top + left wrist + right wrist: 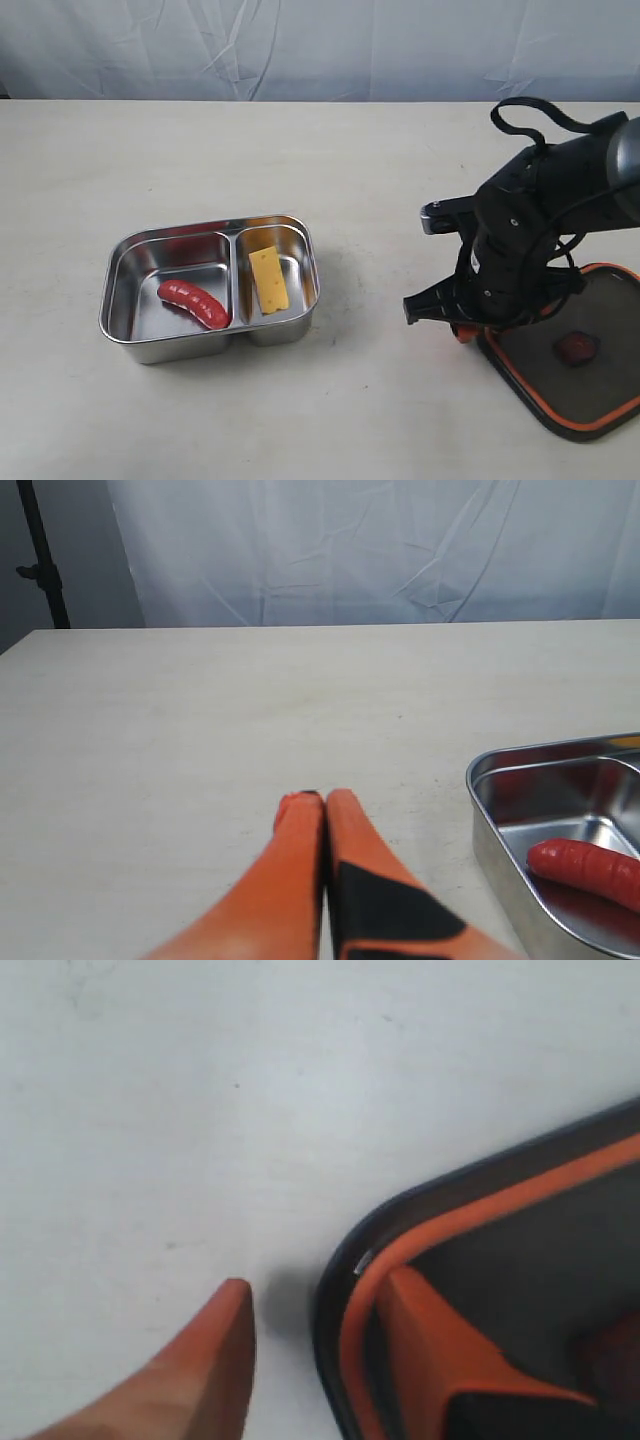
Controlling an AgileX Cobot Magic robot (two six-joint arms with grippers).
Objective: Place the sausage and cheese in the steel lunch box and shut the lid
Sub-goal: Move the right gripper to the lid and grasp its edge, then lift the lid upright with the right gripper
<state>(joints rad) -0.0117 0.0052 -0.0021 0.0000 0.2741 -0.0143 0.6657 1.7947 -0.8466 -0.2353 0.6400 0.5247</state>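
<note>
Right gripper (316, 1280) jaws are spread and straddle the rim of the lid (590, 385) at its corner nearest the steel lunch box (170, 350). One finger (215, 1360) is outside the rim over the table (300, 150), the other (440, 1350) is over the lid's inner face. There's a gap between the outer finger and the rim, so no pinch yet.

Left gripper (322, 798) jaws are pressed together on nothing. It hovers well above the table off the box's sausage end, not touching the box.

Loading looks done. The sausage (193, 303) lies in the box's wider compartment. The cheese (268, 279) is in the narrower one across the divider, leaning toward the far wall. Can't tell whether its upper end clears the rim.

The lid lies flat on the table, well apart from the box, out past its cheese side. The valve tab (577, 347) shows near its middle. Can't tell which face is up.

My read is that the step in hand is lid pickup.

What the next move needs:
- Close on the rim and confirm the pinch before lifting.
- It's a corner grip on a thin edge, so expect the lid to sag or swing. Lift slowly.
- Carry it over the box, square the rounded corners to the box's corners, lower it flat, then press down.
- The box is light and may skate on contact. The left gripper could steady it from the sausage end.
</note>
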